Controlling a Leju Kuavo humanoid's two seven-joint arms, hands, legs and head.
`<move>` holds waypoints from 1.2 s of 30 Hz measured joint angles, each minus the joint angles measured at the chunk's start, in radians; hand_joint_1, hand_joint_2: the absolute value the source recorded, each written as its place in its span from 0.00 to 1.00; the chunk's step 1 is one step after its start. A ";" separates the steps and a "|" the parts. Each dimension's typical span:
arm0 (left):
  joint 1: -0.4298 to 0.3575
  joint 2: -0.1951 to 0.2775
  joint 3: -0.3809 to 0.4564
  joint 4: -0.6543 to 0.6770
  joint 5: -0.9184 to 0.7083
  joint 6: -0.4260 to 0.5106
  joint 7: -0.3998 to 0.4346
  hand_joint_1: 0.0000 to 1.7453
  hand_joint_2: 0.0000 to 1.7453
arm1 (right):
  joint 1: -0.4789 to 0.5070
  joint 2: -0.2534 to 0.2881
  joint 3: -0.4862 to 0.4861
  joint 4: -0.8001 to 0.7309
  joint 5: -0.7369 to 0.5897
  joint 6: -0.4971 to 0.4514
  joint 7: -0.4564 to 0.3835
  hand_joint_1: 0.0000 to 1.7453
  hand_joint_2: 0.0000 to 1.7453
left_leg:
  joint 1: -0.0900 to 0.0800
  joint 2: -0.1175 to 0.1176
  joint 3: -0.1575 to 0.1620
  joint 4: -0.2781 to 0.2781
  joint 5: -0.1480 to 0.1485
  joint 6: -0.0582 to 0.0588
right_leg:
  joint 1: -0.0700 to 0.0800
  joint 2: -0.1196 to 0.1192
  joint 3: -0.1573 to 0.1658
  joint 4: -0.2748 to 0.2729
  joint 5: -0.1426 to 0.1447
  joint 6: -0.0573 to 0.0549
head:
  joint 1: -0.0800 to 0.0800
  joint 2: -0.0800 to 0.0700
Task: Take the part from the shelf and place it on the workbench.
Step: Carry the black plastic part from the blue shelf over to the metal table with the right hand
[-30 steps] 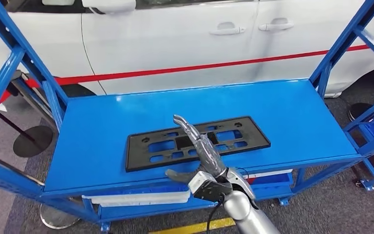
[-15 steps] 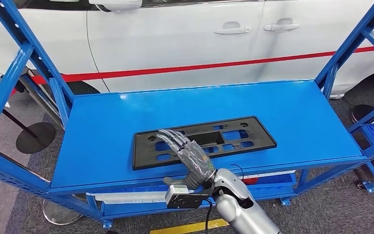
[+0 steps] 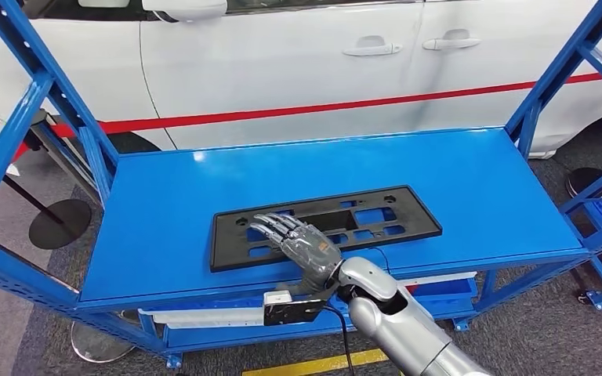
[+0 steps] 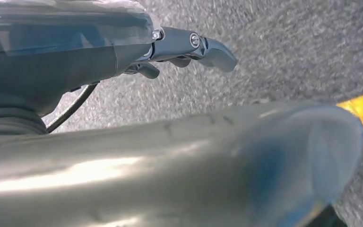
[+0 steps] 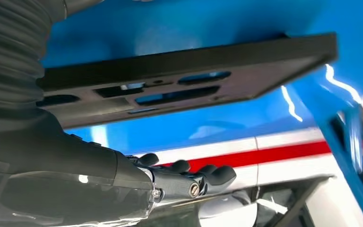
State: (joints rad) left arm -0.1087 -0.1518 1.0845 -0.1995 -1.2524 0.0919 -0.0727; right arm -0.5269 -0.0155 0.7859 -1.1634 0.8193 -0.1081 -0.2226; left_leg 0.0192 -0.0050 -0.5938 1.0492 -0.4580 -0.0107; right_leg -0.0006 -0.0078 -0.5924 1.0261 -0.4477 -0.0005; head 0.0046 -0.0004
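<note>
Black plastic part (image 3: 325,225): a long, flat rectangular frame with rectangular cut-outs and small round holes, lying flat on the blue metal shelf (image 3: 455,180), toward its front edge. Right hand (image 3: 296,244) sits palm-down above the part's left portion, fingers (image 3: 270,227) extended and slightly apart, holding nothing; whether the fingertips touch the frame cannot be told. Hand covers some of the cut-outs beneath it. Right wrist view shows the part's edge and slots close, with the fingers set apart from it. Left hand (image 4: 179,47) hangs over grey floor (image 4: 288,42), mostly hidden behind its arm; fingers are open. White car (image 3: 298,55) with red barrier tape in front of it stands behind the shelf.
</note>
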 joint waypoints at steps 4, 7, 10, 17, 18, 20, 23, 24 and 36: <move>0.005 0.002 0.000 0.000 0.000 0.000 0.000 0.00 0.00 | -0.027 -0.012 0.028 0.013 0.058 -0.007 0.048 0.00 1.00 | 0.000 -0.003 -0.004 -0.004 0.010 0.025 | -0.003 0.002 -0.012 0.023 -0.015 0.017 | 0.002 0.000; 0.005 0.003 0.000 0.000 0.000 -0.001 -0.001 0.00 0.00 | -0.036 -0.021 0.044 0.016 0.088 -0.010 0.078 0.00 1.00 | 0.001 -0.002 -0.006 -0.008 0.014 0.034 | -0.006 0.003 -0.086 0.182 -0.103 0.031 | 0.006 0.000; 0.009 0.004 0.000 0.000 0.000 -0.001 -0.002 0.00 0.00 | -0.034 -0.029 0.058 0.017 0.110 -0.007 0.098 0.00 1.00 | -0.002 -0.003 -0.007 -0.007 0.014 0.034 | -0.005 0.004 -0.138 0.279 -0.118 0.028 | 0.007 0.000; 0.012 0.000 0.000 0.001 0.005 0.000 -0.007 0.00 0.00 | -0.040 -0.036 0.072 0.011 0.144 -0.001 0.118 0.00 1.00 | -0.005 -0.005 -0.002 -0.018 0.017 0.018 | 0.016 0.005 -0.006 -0.010 0.009 -0.022 | 0.007 0.000; 0.012 0.001 0.000 0.001 0.005 0.000 -0.008 0.00 0.00 | -0.041 -0.037 0.073 0.009 0.150 0.000 0.121 0.00 1.00 | -0.006 -0.003 0.000 -0.019 0.015 0.013 | 0.013 0.004 -0.001 -0.019 0.014 -0.023 | 0.007 0.000; 0.014 0.003 0.000 0.001 0.005 0.000 -0.011 0.00 0.00 | -0.043 -0.039 0.075 0.006 0.164 0.001 0.133 0.00 1.00 | -0.008 -0.002 -0.011 0.014 -0.009 0.004 | 0.006 0.001 0.012 -0.043 0.025 -0.027 | 0.006 0.000; 0.015 0.006 0.000 0.001 0.005 0.000 -0.012 0.00 0.00 | -0.046 -0.041 0.080 0.003 0.199 0.003 0.163 0.00 1.00 | -0.006 -0.001 -0.092 0.189 -0.098 -0.006 | 0.004 -0.002 0.016 -0.051 0.028 -0.031 | 0.005 0.000; 0.017 0.007 0.000 0.001 0.005 0.000 -0.012 0.00 0.00 | -0.045 -0.041 0.083 0.002 0.212 0.003 0.174 0.00 1.00 | -0.006 -0.001 -0.114 0.234 -0.112 -0.009 | 0.005 -0.003 0.015 -0.048 0.027 -0.031 | 0.005 0.000; 0.019 0.015 0.001 0.001 0.014 0.003 -0.008 0.00 0.00 | -0.071 -0.043 0.096 0.017 0.339 0.039 0.274 0.00 1.00 | -0.001 -0.001 0.001 -0.014 0.013 0.031 | 0.002 0.003 -0.035 0.077 -0.051 0.016 | 0.011 0.000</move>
State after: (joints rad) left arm -0.0899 -0.1366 1.0853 -0.1984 -1.2387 0.0953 -0.0811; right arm -0.5981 -0.0584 0.8823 -1.1459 1.1580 -0.0694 0.0513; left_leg 0.0183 -0.0064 -0.5923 1.0355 -0.4454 0.0205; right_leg 0.0010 -0.0050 -0.6270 1.1027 -0.4987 0.0151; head 0.0151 -0.0004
